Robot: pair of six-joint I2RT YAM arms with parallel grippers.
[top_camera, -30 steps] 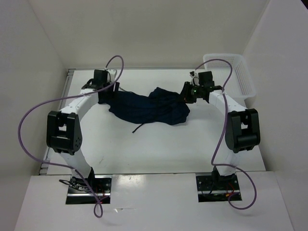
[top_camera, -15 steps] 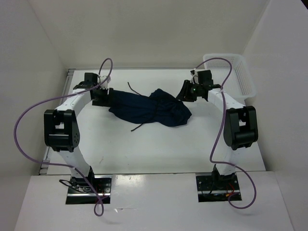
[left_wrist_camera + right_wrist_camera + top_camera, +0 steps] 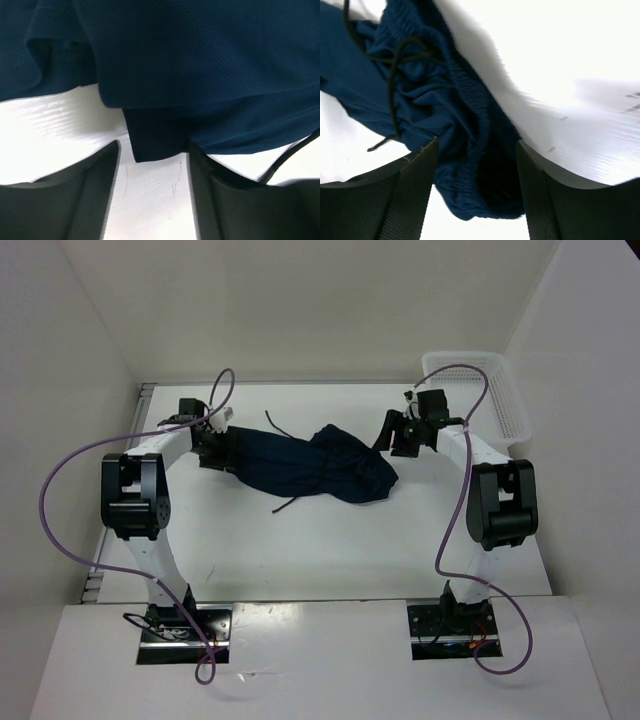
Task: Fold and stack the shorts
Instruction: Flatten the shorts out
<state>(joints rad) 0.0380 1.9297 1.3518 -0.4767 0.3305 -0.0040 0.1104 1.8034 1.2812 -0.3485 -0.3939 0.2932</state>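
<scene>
The dark navy shorts (image 3: 310,465) lie crumpled across the back middle of the table, with a thin drawstring end (image 3: 285,507) trailing toward the front. My left gripper (image 3: 215,445) is open at their left end. In the left wrist view a fabric corner (image 3: 155,142) lies between the tips of my open left gripper (image 3: 152,150). My right gripper (image 3: 395,437) is open at the shorts' right end. In the right wrist view a gathered cloth edge lies between the fingers of my open right gripper (image 3: 477,147). No white tag shows.
A white mesh basket (image 3: 490,390) stands at the back right corner, behind my right arm. White walls close in the table on the left, back and right. Purple cables loop over both arms.
My left gripper came down low against the shorts' left end. My right gripper drew slightly right, away from the bunched cloth.
</scene>
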